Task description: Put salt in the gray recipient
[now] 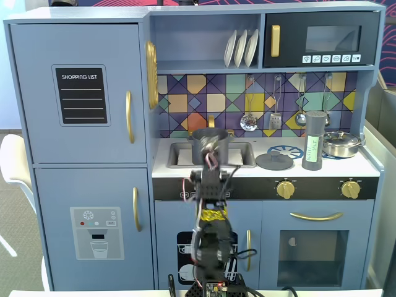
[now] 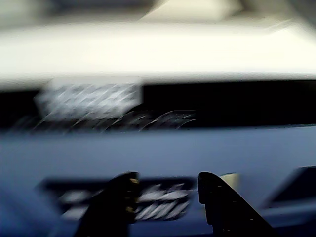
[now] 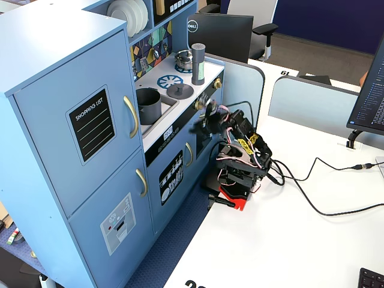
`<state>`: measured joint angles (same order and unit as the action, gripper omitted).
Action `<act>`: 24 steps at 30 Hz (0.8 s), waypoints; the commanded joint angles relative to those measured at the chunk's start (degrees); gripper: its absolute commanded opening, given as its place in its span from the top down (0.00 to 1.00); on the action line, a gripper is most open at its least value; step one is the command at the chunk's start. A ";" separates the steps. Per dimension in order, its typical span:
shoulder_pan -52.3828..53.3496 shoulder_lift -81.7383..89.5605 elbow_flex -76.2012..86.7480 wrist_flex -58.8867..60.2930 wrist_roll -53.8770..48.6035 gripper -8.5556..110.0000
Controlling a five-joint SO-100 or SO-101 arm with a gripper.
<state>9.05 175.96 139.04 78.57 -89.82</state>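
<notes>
The salt is a tall dark-gray shaker with a pale green label. It stands upright on the stove top at the right, also seen in another fixed view. The gray recipient sits in the sink. My gripper is open with nothing between its dark fingers. The wrist view is blurred and shows the kitchen's blue front panel close ahead. My gripper hangs in front of the counter edge, below and short of the recipient and well away from the salt.
A shiny steel pot stands beside the salt, and a flat gray lid lies between sink and salt. Ladles and a spatula hang on the back wall. Gold knobs stick out under the counter. Cables trail over the white table.
</notes>
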 commanded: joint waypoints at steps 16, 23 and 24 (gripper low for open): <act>-8.44 8.53 39.46 -2.46 -0.18 0.93; -8.70 8.53 39.46 -2.64 2.11 0.92; -8.70 8.53 39.46 -2.64 2.11 0.92</act>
<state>0.62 184.31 178.51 75.67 -88.15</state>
